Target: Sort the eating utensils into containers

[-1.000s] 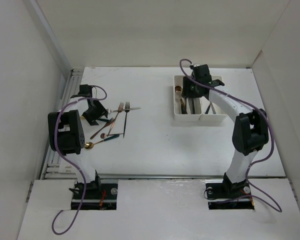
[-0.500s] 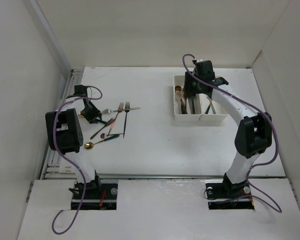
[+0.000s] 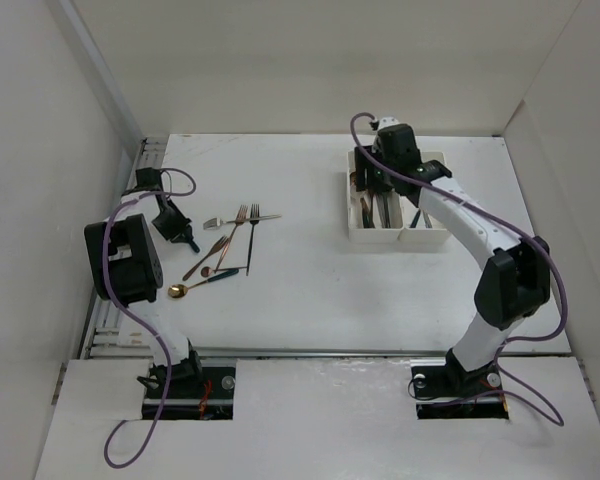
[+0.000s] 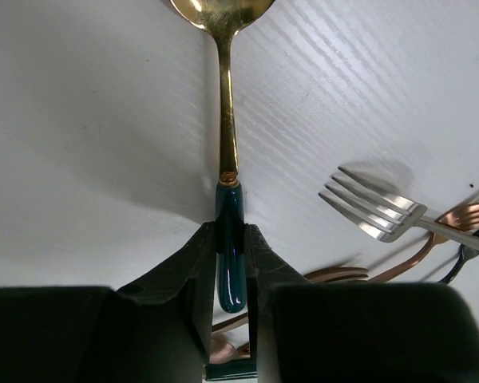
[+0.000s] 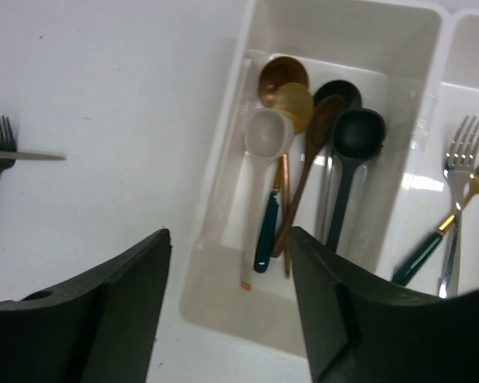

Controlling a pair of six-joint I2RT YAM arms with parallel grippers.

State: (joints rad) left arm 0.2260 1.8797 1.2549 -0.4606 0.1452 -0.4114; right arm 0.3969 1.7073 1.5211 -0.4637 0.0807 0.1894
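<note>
My left gripper (image 3: pixel 172 222) is shut on the dark green handle of a gold spoon (image 4: pixel 225 120), which lies low over the table with its bowl pointing away from me. Loose forks and spoons (image 3: pixel 235 240) lie just right of it, among them a silver fork (image 4: pixel 375 211). My right gripper (image 3: pixel 375 180) is open and empty, hovering over the near left part of the containers (image 3: pixel 398 237). In the right wrist view (image 5: pixel 227 239) the left bin (image 5: pixel 223 159) holds several spoons (image 5: pixel 303 128). The right bin holds a silver fork (image 5: pixel 463 144) and a green-handled gold spoon (image 5: pixel 419 251).
A gold spoon with a green handle (image 3: pixel 202 284) lies nearest the arm bases. A slotted rail (image 3: pixel 130 200) runs along the table's left edge, close to my left gripper. White walls stand on both sides and at the back.
My left gripper has drawn left, away from the utensil pile. My right gripper has shifted a little left over the left bin.
</note>
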